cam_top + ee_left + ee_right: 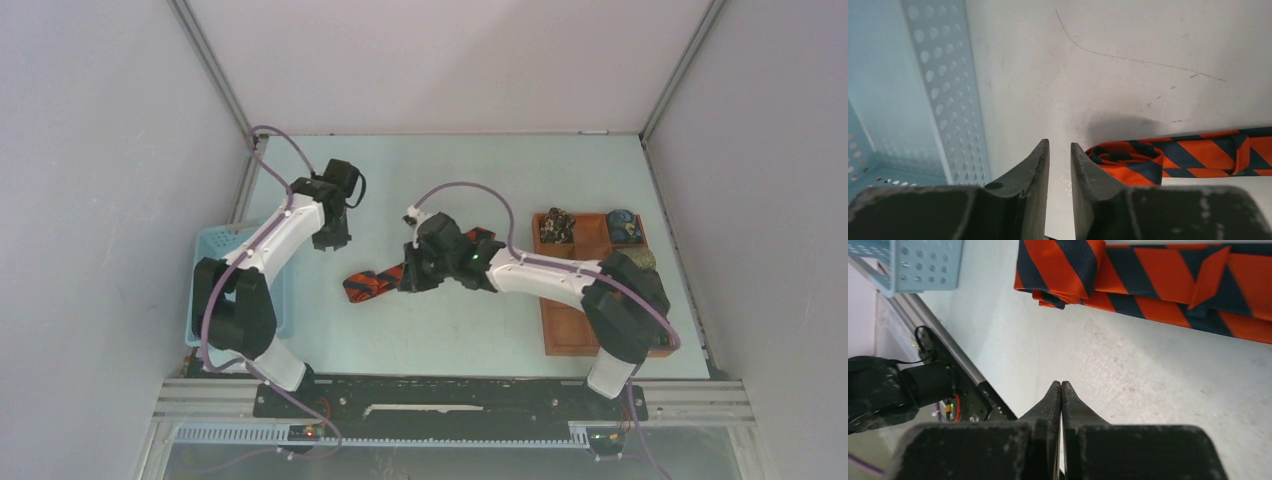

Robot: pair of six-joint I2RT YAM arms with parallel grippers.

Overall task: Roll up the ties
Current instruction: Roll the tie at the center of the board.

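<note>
Left end effector: narrow gap, empty, over table, just beside striped tie end. Right end effector: fingertips pressed together, empty, near same tie.

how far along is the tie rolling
Done: at least two rolls sit in the tray. In hand: nothing; the striped tie lies only partly rolled on the table, the right gripper shut and empty near it, the left gripper slightly open and empty. Left: rolling that tie.
</note>
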